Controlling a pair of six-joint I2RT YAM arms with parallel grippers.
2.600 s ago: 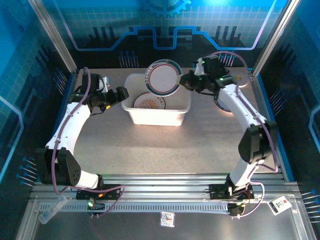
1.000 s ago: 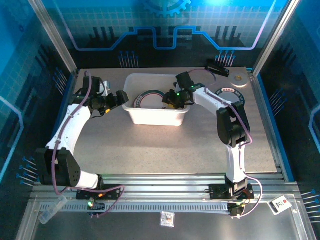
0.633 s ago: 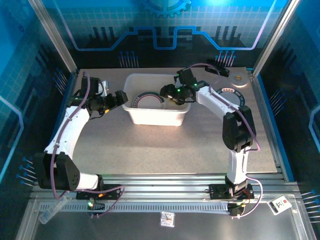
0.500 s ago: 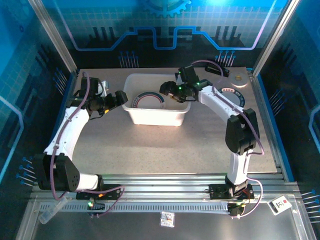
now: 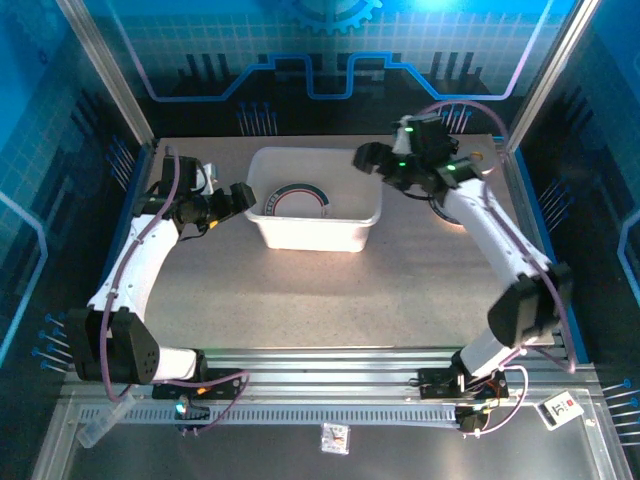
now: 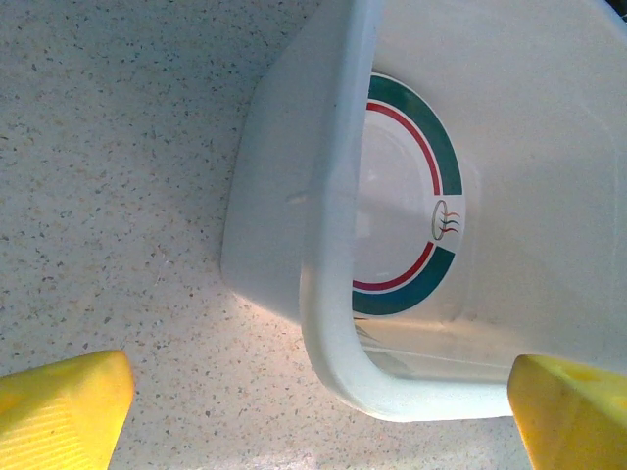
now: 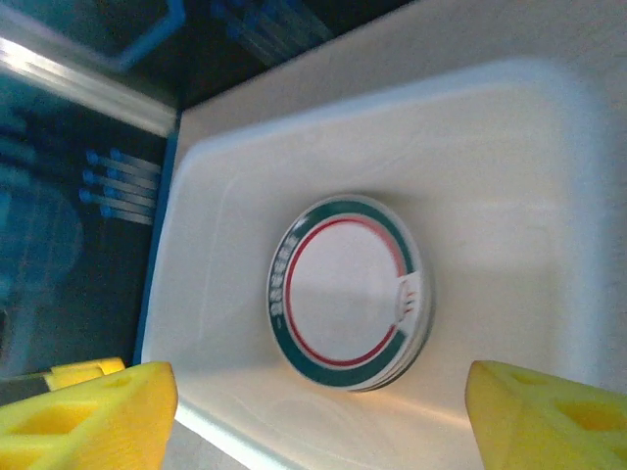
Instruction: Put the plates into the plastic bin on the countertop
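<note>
The plastic bin (image 5: pixel 313 232) stands at the back middle of the countertop (image 5: pixel 330 290). Inside it lies a white plate (image 5: pixel 298 198) with a dark green rim and a red ring; in the right wrist view this plate (image 7: pixel 348 294) tops a short stack. My right gripper (image 5: pixel 368 157) hovers open and empty above the bin's right end, its yellow fingers (image 7: pixel 88 411) wide apart. My left gripper (image 5: pixel 240 195) is open at the bin's left end, with the bin's rim corner (image 6: pixel 333 294) and the plate (image 6: pixel 407 196) just ahead of it. More plates (image 5: pixel 441 211) lie partly hidden under the right arm.
Metal frame posts and blue walls close in the countertop on three sides. The beige surface in front of the bin (image 5: pixel 320 300) is bare. Both arm bases sit at the near edge.
The right gripper carried a green-rimmed plate down into the bin, let go of it there, then rose out and back to the right. The left arm stayed still.
</note>
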